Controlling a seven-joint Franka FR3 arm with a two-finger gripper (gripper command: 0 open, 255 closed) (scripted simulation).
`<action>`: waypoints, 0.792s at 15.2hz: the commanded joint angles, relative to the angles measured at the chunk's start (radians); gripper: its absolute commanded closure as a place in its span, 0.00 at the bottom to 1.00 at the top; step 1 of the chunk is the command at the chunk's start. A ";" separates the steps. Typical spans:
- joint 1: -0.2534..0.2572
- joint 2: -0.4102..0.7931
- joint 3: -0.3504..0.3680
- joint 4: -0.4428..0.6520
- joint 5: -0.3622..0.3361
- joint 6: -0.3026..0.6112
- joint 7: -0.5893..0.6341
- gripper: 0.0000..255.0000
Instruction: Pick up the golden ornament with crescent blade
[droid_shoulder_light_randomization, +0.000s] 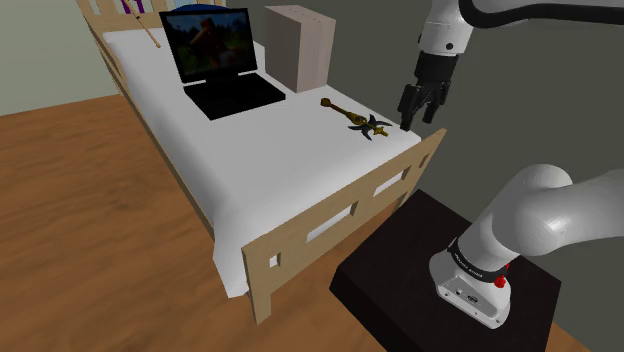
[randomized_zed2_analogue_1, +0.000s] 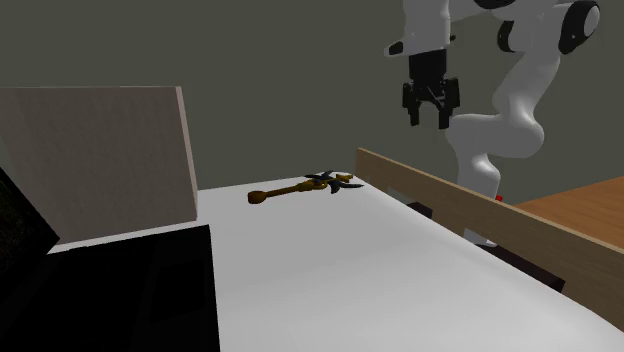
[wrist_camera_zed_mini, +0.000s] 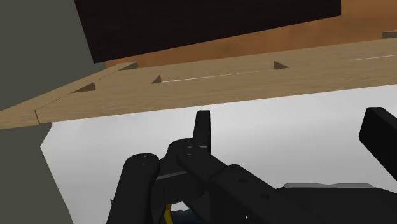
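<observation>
The stand (droid_shoulder_light_randomization: 400, 262) is nearest. Above the bed's (droid_shoulder_light_randomization: 270, 165) corner hangs the gripper (droid_shoulder_light_randomization: 420, 122), its fingers spread and holding nothing. The golden ornament (droid_shoulder_light_randomization: 355, 118) lies on the mattress near it, untouched. Beyond stand a laptop (droid_shoulder_light_randomization: 215, 60) and a box (droid_shoulder_light_randomization: 297, 45).

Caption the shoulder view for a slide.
Open pincer hangs above the bed corner, beside the golden ornament, laptop and box behind.

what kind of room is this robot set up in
Probably a bedroom: a wooden-framed bed with a white top stands against the wall, an open laptop sits on it, and a wooden floor runs beside it.
</observation>
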 joint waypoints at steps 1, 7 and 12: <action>0.000 0.000 0.000 0.000 0.000 0.000 0.000 0.00; -0.015 0.191 -0.069 0.057 -0.025 0.162 -0.100 0.00; -0.019 0.364 -0.120 0.143 -0.020 0.271 -0.183 0.00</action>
